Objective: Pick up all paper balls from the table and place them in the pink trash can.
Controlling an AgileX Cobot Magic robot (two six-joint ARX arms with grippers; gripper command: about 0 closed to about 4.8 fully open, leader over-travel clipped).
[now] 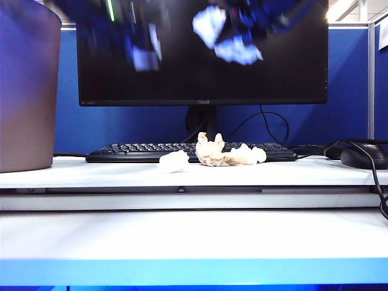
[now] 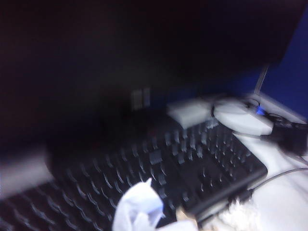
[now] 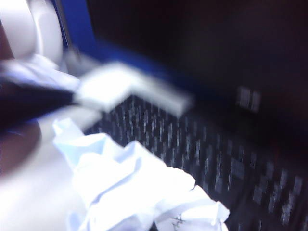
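Table [image 1: 194, 233]: white, stepped front ledge, blue edge.

Pink trash can [image 1: 27, 91]: upright at the far left of the exterior view, well apart from the loose paper. Rim above the frame, interior hidden; contents cannot be told.

Keyboard [image 1: 139, 151]: just behind the loose paper.

Left gripper [image 1: 145, 54]: raised in front of the monitor, blurred, clenched on the bluish paper ball [image 2: 137, 209].

Right gripper [image 1: 233, 42]: raised to the right of it, clenched on the large white paper ball [image 3: 139, 192].

On the table, in a row beside the keyboard: tan paper ball [image 1: 212, 153] in the middle, touching the right paper ball [image 1: 251, 155]; small white paper ball [image 1: 174, 161] just to the left, apart.

Handling, as judged: very light, soft, springy, not fragile. Close across the bulk of the wad, not on a loose flap. Expect compression under the jaws. Separate the touching pair before lifting, or risk dragging both.
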